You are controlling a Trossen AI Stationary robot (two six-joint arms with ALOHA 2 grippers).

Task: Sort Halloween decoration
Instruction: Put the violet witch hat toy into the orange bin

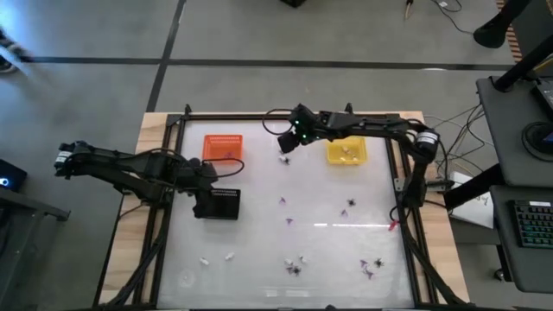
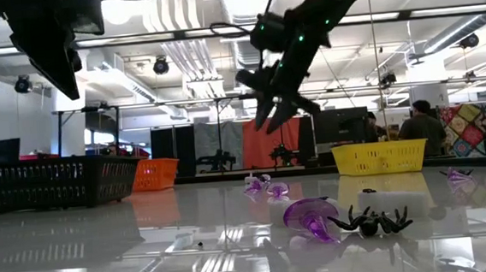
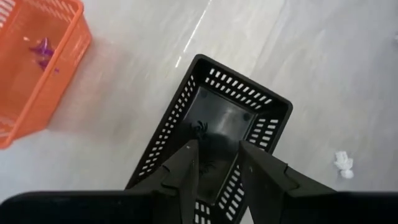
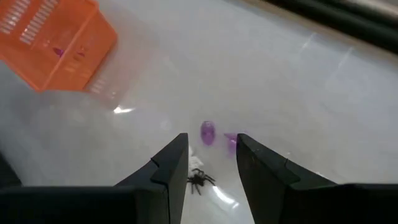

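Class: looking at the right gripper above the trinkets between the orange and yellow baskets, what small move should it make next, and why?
Probably lower straight down. The right gripper hangs open above the table, and the black spider lies just below between its fingers, with two purple trinkets beside it, none yet grasped.

— What's my table (image 1: 259,259) carrying?
— An orange basket (image 1: 222,147) and a yellow basket (image 1: 346,152) at the far side, with my black tray (image 1: 217,204) just nearer than the orange one.
— And loose?
— Purple, black and whitish trinkets (image 1: 295,266), scattered mostly over the near half.
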